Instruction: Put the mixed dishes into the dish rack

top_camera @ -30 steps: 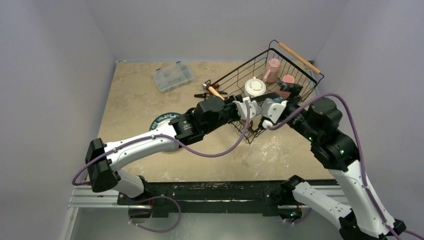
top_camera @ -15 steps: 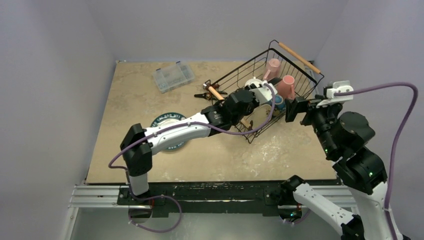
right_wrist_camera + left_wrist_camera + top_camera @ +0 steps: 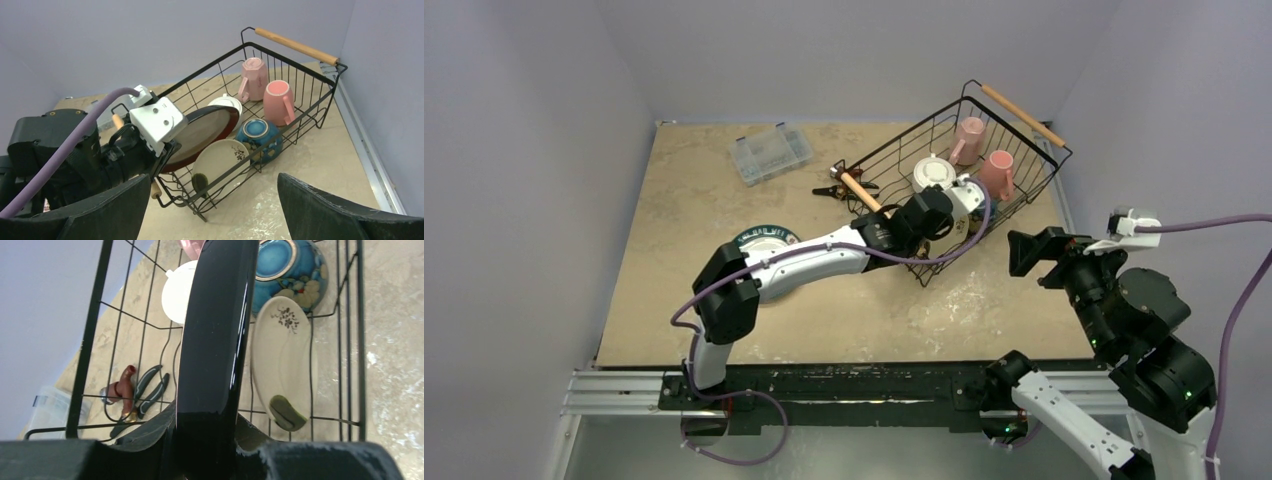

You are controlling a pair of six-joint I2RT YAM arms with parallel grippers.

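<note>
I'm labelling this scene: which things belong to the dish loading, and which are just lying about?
Job: dish rack, pink mugs, white cup, blue bowl, cream plate, red-rimmed plate.
Lying about: clear box, hand tool.

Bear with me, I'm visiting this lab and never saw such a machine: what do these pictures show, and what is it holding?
Two robot arms are bolted to a table, each ending in a two-fingered claw. One picture looks down from above; the other two come from cameras on the wrists. The left claw grips a large red-rimmed plate, tilted inside the black wire dish rack. The rack holds two pink mugs, a white cup, a blue bowl and a cream plate. The right claw is open and empty, beside the rack. A clear plastic box and a small hand tool lie on the table.
</note>
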